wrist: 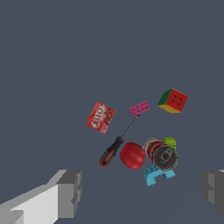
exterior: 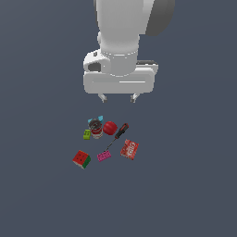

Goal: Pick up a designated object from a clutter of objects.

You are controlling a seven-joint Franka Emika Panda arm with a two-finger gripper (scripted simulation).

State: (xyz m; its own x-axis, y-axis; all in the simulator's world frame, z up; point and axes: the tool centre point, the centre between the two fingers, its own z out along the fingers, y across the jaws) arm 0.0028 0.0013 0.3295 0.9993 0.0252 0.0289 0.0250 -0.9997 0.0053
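The pink studded brick [exterior: 103,156] lies flat on the grey floor at the near side of the clutter, between the red-and-green cube [exterior: 81,159] and the red box [exterior: 129,149]. It also shows in the wrist view [wrist: 140,107], at the tip of the screwdriver [wrist: 114,147]. My gripper [exterior: 118,98] is open and empty, high above the clutter, well apart from the brick. In the wrist view its two fingers [wrist: 70,192] stand wide apart.
A red ball [exterior: 109,128], a metal can [exterior: 96,128] standing upright, a green brick [exterior: 87,134], a small cyan piece [wrist: 158,175] and the red-handled screwdriver [exterior: 118,134] crowd the far side of the clutter. Bare grey floor surrounds the group.
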